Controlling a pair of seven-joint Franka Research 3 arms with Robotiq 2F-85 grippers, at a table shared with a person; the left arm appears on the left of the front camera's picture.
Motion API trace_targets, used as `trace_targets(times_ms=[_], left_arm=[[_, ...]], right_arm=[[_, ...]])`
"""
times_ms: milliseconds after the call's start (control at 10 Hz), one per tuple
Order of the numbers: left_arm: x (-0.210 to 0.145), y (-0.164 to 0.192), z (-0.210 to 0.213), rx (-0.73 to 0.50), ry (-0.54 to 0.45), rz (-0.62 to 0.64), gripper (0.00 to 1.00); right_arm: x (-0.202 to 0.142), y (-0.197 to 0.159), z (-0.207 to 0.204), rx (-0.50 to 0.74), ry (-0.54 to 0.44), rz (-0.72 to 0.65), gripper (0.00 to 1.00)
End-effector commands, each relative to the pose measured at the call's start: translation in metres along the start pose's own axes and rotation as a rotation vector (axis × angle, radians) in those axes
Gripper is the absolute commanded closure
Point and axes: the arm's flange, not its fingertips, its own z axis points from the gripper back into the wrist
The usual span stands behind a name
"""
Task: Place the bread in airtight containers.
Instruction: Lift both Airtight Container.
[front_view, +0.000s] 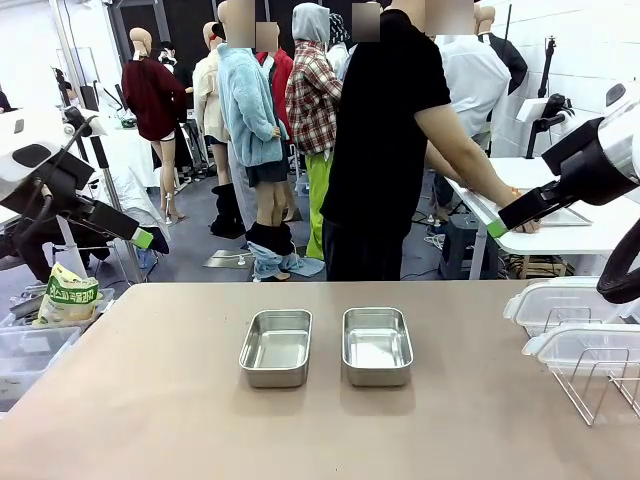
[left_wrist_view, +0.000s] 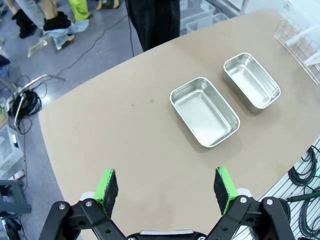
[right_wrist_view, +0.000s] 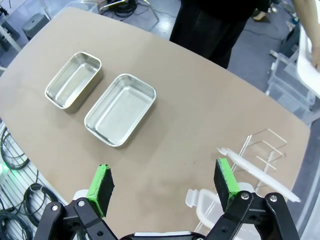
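Two empty stainless-steel containers stand side by side mid-table: the left one (front_view: 276, 346) (left_wrist_view: 204, 111) (right_wrist_view: 74, 80) and the right one (front_view: 377, 345) (left_wrist_view: 251, 80) (right_wrist_view: 120, 108). The bread is not on this table. My left gripper (front_view: 152, 239) (left_wrist_view: 166, 189) hangs open high off the table's left edge, nothing between its green pads. My right gripper (front_view: 497, 227) (right_wrist_view: 163, 186) hangs open high above the right side, also empty. Clear white-rimmed lids (front_view: 560, 300) (right_wrist_view: 257, 170) rest on a wire rack at the right.
A wire rack (front_view: 600, 375) (left_wrist_view: 300, 37) (right_wrist_view: 262, 145) stands at the table's right edge. A person in black (front_view: 385, 150) stands at the far side, turned to a white table (front_view: 590, 232) behind, hand on a flat tray (front_view: 565, 215). Bins and a bag (front_view: 68, 296) sit left of the table.
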Motion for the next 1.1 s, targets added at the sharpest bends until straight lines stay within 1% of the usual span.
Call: trace_targets(times_ms=[0,1000], left_arm=[[0.0001,-0.0003,0.0009,-0.005,-0.004,-0.007,0.00],[0.0001,-0.0003,0.0009,-0.005,-0.004,-0.007,0.00]], right_arm=[[0.0006,-0.0002,-0.0015,0.007,-0.007,0.003,0.00],[0.0006,-0.0002,-0.0015,0.007,-0.007,0.003,0.00]])
